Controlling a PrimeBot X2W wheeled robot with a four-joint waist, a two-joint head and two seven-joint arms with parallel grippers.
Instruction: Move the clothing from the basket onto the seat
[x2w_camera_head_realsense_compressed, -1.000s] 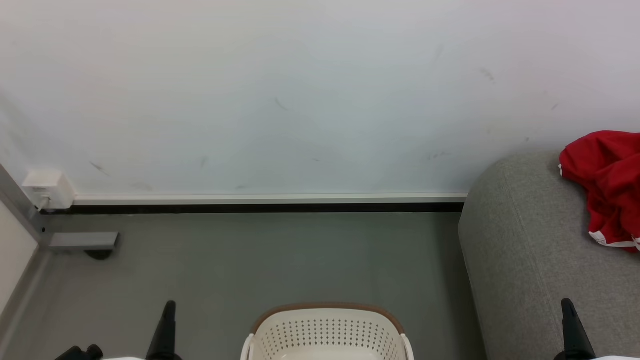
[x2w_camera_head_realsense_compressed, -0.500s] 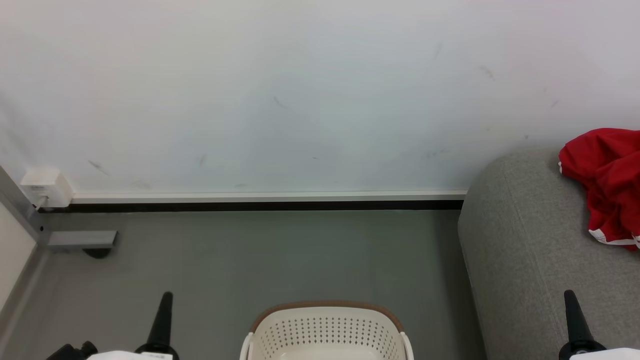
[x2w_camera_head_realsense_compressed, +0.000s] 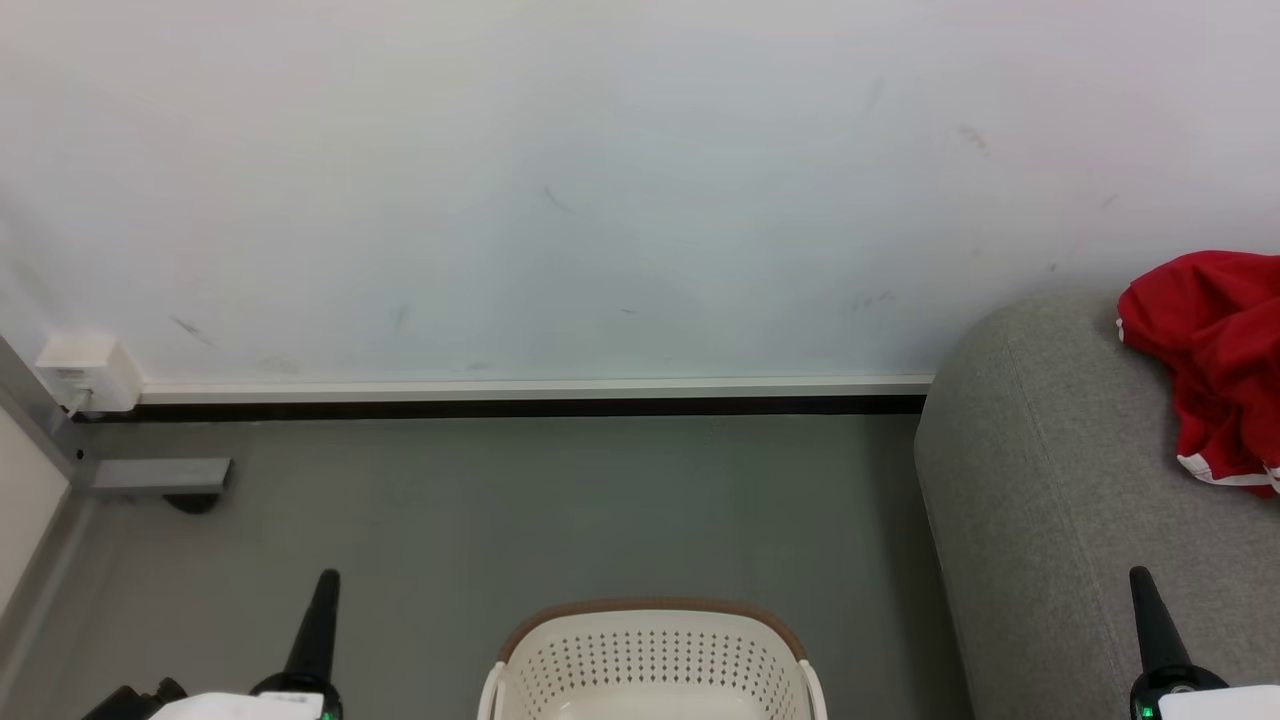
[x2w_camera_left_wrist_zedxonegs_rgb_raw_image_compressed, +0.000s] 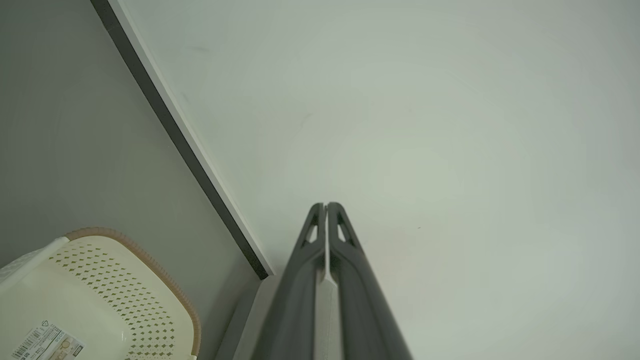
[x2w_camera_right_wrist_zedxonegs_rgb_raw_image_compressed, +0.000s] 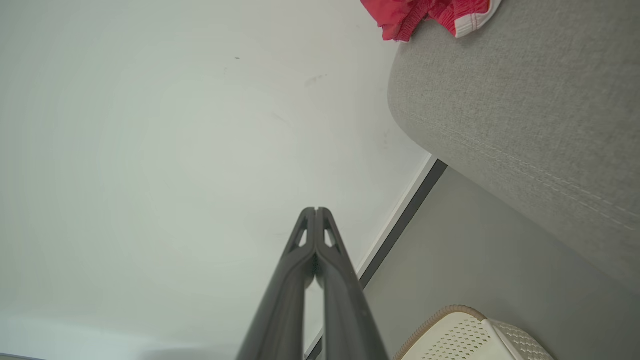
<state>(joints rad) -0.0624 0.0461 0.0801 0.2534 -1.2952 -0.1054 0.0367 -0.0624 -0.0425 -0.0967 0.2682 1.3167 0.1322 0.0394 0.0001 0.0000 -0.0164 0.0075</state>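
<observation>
Clothing: bright red white-trimmed fabric garment (x2w_camera_head_realsense_compressed: 1215, 360) on light-grey woven sofa (x2w_camera_head_realsense_compressed: 1050, 480), ahead of right jaws.
Container: cream perforated plastic basket (x2w_camera_head_realsense_compressed: 650, 660), between both jaws.
Jaws: both clenched, empty.

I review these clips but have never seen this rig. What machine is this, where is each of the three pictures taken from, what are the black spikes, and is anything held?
It is a wheeled robot with two arms. The wide picture comes from a camera on its head, looking down at a grey floor and a white wall. The black spikes at the bottom corners are its grippers: the left gripper and the right gripper. Each has two long fingers pressed together, so both are shut and hold nothing. The other two pictures come from cameras on the wrists, looking along those fingers. Between the grippers stands the basket, cream with a brown rim. On the right is the seat, a grey sofa, with the clothing, red with white trim, lying on it.
</observation>
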